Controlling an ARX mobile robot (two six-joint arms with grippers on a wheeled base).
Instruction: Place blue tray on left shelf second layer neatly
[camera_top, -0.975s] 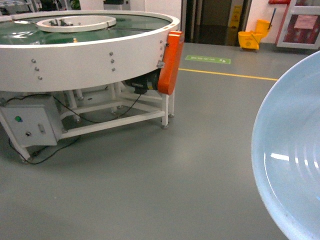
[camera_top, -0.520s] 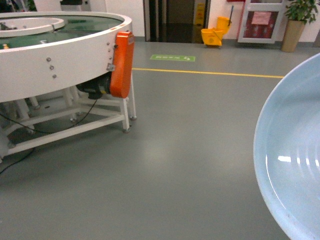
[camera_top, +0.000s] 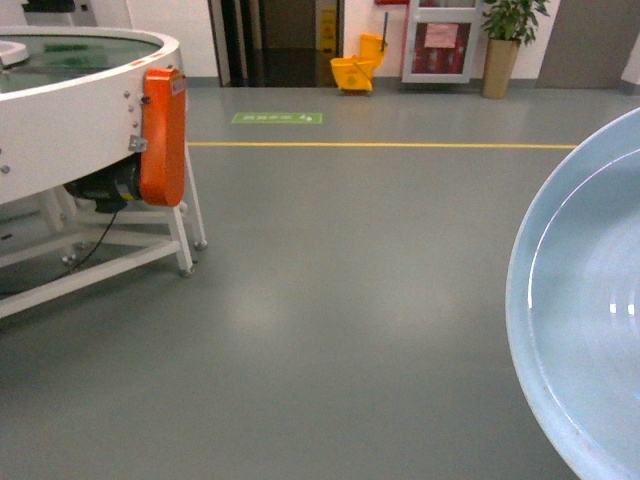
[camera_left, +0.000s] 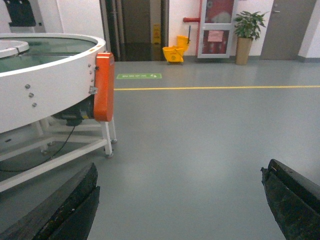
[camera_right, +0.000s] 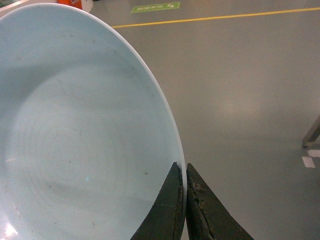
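The blue tray (camera_top: 590, 330) is a pale light-blue round dish that fills the right edge of the head view, held above the grey floor. In the right wrist view the blue tray (camera_right: 75, 140) covers the left half, and my right gripper (camera_right: 185, 167) is shut on its rim, one finger inside and one outside. My left gripper (camera_left: 180, 200) hangs open over bare floor with nothing between its dark fingers (camera_left: 75, 205). Neither gripper itself shows in the head view. The left shelf is out of view.
A round white conveyor table (camera_top: 70, 110) with an orange guard (camera_top: 163, 135) stands at the left on a white frame. A yellow floor line (camera_top: 400, 145), a yellow mop bucket (camera_top: 358, 70), a potted plant (camera_top: 505, 40) and doors lie far ahead. A post foot (camera_right: 312, 132) shows at right.
The conveyor table has slid leftward in the head view and more of the far wall with bucket, door and plant has come into view. The tray keeps its place at the right edge.
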